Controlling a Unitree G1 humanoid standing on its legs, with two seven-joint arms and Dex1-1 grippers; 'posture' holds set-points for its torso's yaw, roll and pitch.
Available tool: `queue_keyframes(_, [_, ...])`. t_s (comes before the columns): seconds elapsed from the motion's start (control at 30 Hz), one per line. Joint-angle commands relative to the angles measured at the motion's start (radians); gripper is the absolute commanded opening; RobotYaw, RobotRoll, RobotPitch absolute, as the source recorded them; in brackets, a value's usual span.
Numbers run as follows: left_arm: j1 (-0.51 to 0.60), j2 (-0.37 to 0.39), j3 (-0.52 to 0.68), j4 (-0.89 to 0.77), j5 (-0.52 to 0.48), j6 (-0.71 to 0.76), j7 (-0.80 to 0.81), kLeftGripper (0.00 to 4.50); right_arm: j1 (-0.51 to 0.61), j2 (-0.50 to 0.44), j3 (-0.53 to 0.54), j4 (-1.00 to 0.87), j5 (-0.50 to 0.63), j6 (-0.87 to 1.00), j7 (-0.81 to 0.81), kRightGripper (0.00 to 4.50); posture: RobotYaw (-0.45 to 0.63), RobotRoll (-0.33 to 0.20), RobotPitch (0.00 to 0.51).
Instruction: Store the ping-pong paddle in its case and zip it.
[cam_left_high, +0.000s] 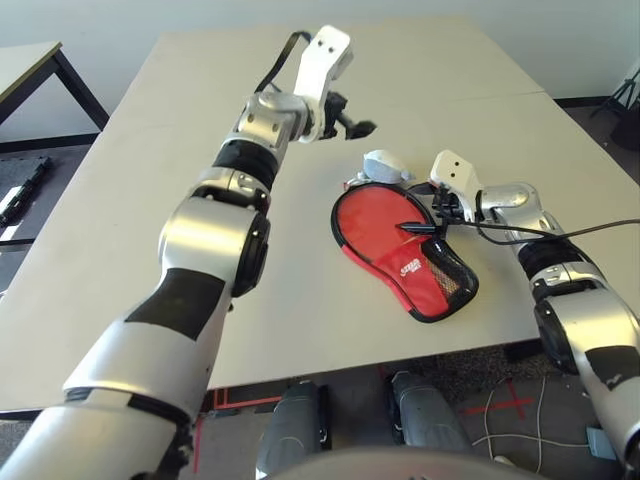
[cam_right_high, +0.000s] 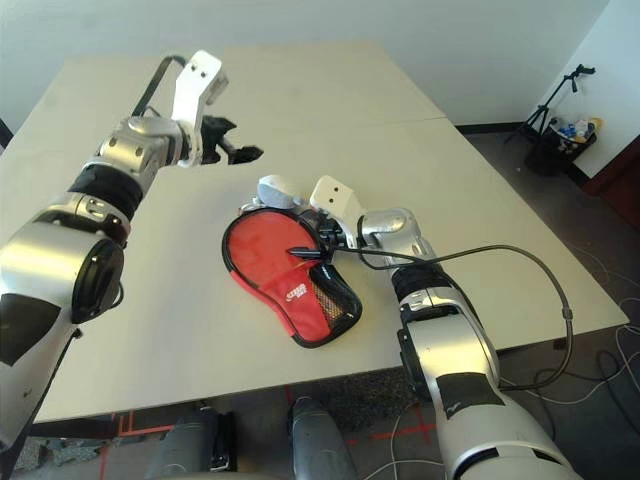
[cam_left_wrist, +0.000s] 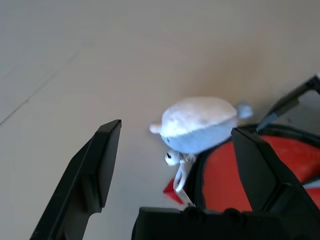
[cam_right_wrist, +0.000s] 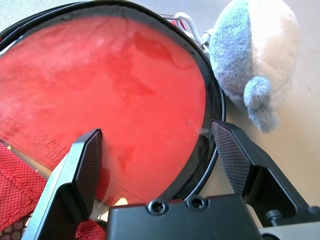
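Case (cam_left_high: 422, 280) lies by plush toy (cam_left_high: 384, 166), left gripper (cam_left_wrist: 177, 126) and right gripper (cam_right_wrist: 156, 127) (both open) nearby.

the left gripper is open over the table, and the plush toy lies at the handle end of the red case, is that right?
Not quite: the plush toy lies at the wide, rounded end of the red case, not the handle end, as the left eye view shows. The left gripper is indeed open over the table.
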Motion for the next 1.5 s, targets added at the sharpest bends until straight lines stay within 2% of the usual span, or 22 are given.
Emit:
queue_keyframes(0.03, [0.123, 0.038, -0.03, -0.203, -0.037, 0.077, -0.097, 4.47, 0.066, 0.011, 0.069, 0.079, -0.065, 0.032, 0.003, 4.5, -0.11, 0.0, 0.092])
queue_keyframes(0.23, [0.349, 0.092, -0.05, -0.547, -0.118, 0.234, -0.171, 4.47, 0.063, 0.009, 0.071, 0.087, -0.066, 0.029, 0.003, 4.5, -0.11, 0.0, 0.092])
queue_keyframes(0.4, [0.431, 0.092, -0.067, -0.654, -0.143, 0.323, -0.132, 4.47, 0.06, 0.009, 0.073, 0.092, -0.068, 0.028, 0.002, 4.5, -0.1, 0.0, 0.091])
queue_keyframes(0.53, [0.465, 0.054, -0.069, -0.663, -0.166, 0.362, -0.083, 4.47, 0.059, 0.011, 0.074, 0.093, -0.068, 0.029, 0.002, 4.5, -0.1, 0.0, 0.091])
queue_keyframes(0.73, [0.467, 0.005, -0.084, -0.587, -0.155, 0.359, -0.004, 4.47, 0.054, 0.008, 0.074, 0.094, -0.068, 0.03, 0.001, 4.5, -0.11, 0.0, 0.088])
queue_keyframes(1.07, [0.493, -0.016, -0.14, -0.483, -0.126, 0.304, 0.052, 4.47, 0.054, -0.012, 0.063, 0.077, -0.058, 0.036, 0.009, 4.5, -0.13, 0.0, 0.086])
queue_keyframes(1.27, [0.525, -0.033, -0.149, -0.485, -0.121, 0.301, 0.092, 4.47, 0.034, -0.046, 0.028, 0.011, -0.011, 0.047, 0.055, 4.5, -0.13, 0.0, 0.083])
queue_keyframes(1.5, [0.548, -0.034, -0.161, -0.507, -0.118, 0.307, 0.109, 4.47, -0.003, -0.067, -0.031, -0.172, 0.124, 0.144, 0.201, 4.5, -0.13, 0.0, 0.081])
